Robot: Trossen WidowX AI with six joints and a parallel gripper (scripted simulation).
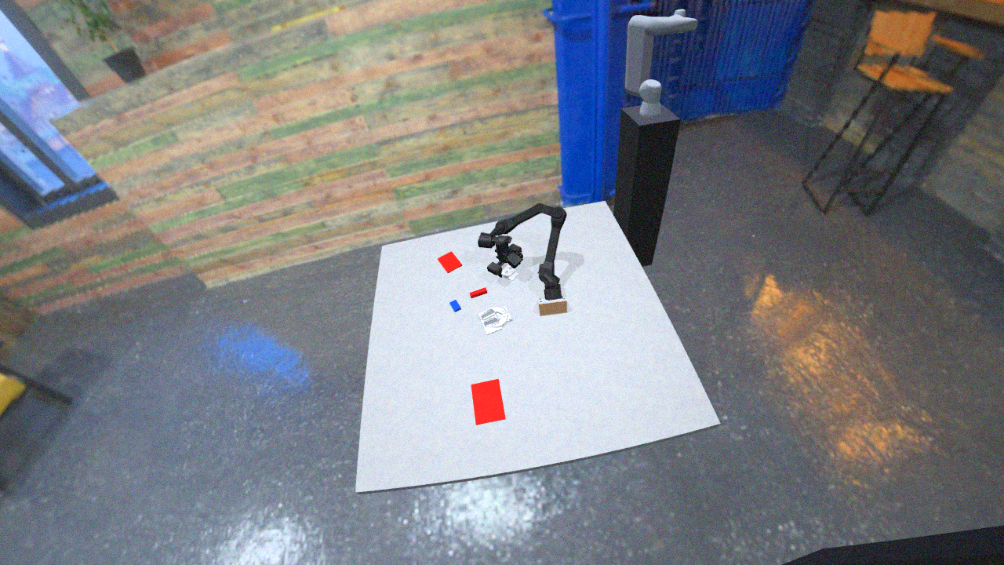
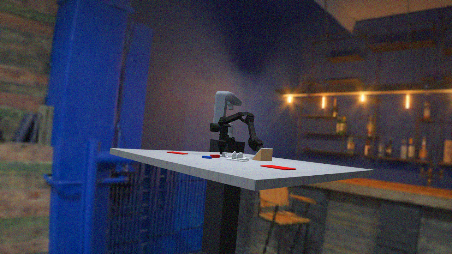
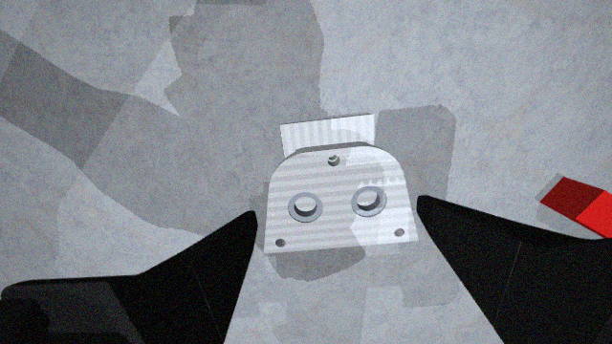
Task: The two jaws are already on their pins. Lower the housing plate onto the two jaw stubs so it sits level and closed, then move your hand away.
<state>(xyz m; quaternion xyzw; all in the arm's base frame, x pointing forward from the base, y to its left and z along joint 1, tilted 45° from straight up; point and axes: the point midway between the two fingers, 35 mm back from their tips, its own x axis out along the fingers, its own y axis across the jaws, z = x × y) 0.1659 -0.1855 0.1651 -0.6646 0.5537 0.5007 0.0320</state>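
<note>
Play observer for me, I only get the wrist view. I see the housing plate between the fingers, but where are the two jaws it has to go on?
Observer: In the top view, the base with the two jaws lies farther down the picture than the housing plate, toward the large red panel.
Operator: Are those jaws lying flat or standing?
Observer: Standing; the exterior view shows two uprights side by side on the base.
Operator: And how low is my gripper? It's open around the plate here.
Observer: From the exterior, the gripper points down with its tips close to the table top; I can't tell whether they touch.
</note>
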